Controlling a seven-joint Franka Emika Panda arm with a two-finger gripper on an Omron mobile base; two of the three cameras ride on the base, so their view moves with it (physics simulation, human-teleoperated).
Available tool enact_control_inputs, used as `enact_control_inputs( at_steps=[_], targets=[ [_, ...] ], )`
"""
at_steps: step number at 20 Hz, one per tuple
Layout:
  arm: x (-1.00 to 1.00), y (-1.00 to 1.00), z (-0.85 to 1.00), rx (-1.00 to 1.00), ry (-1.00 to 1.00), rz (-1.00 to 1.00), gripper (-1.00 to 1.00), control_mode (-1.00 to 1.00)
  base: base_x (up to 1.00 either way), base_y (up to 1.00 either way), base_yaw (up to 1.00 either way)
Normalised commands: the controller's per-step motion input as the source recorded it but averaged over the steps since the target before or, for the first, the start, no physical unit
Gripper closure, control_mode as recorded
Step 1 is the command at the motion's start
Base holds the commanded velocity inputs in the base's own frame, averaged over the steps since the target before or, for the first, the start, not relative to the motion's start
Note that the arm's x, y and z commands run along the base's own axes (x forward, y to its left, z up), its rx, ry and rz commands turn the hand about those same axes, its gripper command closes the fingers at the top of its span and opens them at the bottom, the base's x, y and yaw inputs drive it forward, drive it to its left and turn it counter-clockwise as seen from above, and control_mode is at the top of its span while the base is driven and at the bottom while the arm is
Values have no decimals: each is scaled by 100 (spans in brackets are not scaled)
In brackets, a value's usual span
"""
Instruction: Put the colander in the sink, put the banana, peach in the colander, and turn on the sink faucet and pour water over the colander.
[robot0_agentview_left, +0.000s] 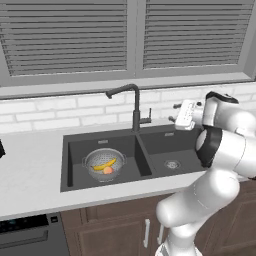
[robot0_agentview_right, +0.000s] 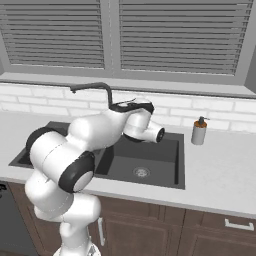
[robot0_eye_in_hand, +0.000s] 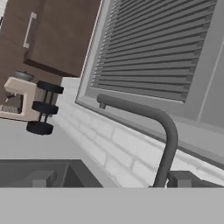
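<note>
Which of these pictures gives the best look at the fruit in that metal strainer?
The left base view: the colander sits in the sink's left basin with the banana and peach plainly inside. In the right base view the arm covers that basin. The hand view looks at the sink faucet and the window.
</note>
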Motion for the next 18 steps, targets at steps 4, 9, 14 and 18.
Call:
enact_control_inputs(
  at_steps=[4, 9, 14, 18],
  targets=[
    [6, 7, 0, 1, 0, -16, -100, -100, 0, 0, 0],
    [7, 5, -6, 0, 0, -19, -100, -100, 0, 0, 0],
    [15, 8, -21, 0, 0, -8, -100, -100, 0, 0, 0],
    [21, 0, -26, 0, 0, 0, -100, -100, 0, 0, 0]
  ],
)
